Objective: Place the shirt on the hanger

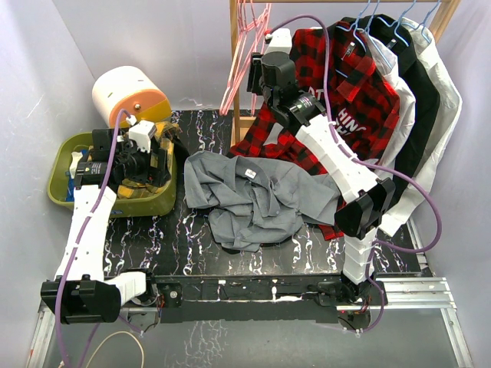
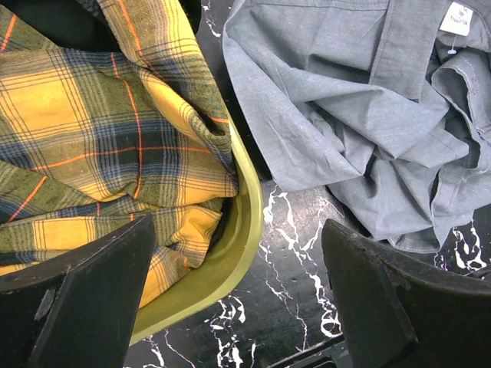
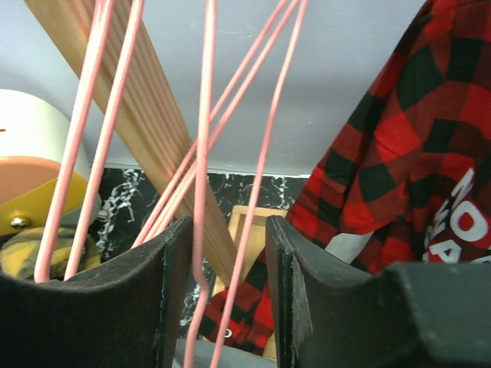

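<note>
The grey shirt (image 1: 253,195) lies crumpled on the black marble table, its white neck label facing up; it also fills the upper right of the left wrist view (image 2: 360,115). Thin pink hangers (image 1: 244,61) hang on the wooden rack at the back. My right gripper (image 1: 261,65) is raised at them; in the right wrist view its jaws (image 3: 229,253) stand apart with two pink wires (image 3: 203,153) running between them, not pinched. My left gripper (image 1: 163,153) is open and empty (image 2: 238,284) over the basket's right rim, left of the shirt.
A green basket (image 1: 61,195) holds a yellow plaid shirt (image 2: 92,130). A red-black plaid shirt (image 1: 345,84) and black and white garments hang on light blue hangers (image 1: 383,23) from the wooden rack (image 1: 234,46). A white-orange cylinder (image 1: 126,96) stands at the back left.
</note>
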### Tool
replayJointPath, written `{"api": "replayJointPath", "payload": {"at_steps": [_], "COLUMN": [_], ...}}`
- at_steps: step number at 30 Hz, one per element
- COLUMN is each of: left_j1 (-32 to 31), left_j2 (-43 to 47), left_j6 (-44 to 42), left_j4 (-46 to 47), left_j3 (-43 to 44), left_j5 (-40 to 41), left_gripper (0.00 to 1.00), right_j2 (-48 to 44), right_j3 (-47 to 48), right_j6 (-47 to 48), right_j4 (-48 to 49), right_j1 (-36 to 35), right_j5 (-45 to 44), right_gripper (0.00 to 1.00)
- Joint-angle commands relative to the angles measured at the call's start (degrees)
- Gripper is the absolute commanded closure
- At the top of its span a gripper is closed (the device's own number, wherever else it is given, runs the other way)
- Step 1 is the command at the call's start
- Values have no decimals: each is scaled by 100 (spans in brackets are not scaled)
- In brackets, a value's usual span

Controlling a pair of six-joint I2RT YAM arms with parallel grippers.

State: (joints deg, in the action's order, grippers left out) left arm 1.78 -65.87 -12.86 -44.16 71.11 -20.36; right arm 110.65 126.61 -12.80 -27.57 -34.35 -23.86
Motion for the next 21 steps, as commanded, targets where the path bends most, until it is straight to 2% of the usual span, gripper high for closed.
{"api": "replayJointPath", "payload": {"at_steps": [1, 4, 9, 12, 17, 21], "left_j1": [42, 50, 49, 42, 42, 42], "left_j2": [66, 69, 106, 129, 152, 161], "left_j6": [-74, -76, -77, -76, -83, -85], "left_j4": [-205, -186, -148, -125, -101, -93], "left_j3": [34, 9, -59, -137, -209, -225], "left_j5": [-340, -331, -277, -262, -278, -270], "left_gripper": [12, 12, 12, 12, 12, 12], "right_j2": [-7, 71, 211, 258, 214, 182], "right_j3": [271, 346, 428, 432, 334, 338], "right_j6": [246, 329, 521, 570, 594, 623], "right_j4": [129, 134, 129, 135, 285, 368], "right_j1": [7, 8, 7, 7, 9, 10], "right_j5": [-400, -431, -681, -810, -730, -649], "right_gripper": [51, 43, 42, 49, 53, 70]}}
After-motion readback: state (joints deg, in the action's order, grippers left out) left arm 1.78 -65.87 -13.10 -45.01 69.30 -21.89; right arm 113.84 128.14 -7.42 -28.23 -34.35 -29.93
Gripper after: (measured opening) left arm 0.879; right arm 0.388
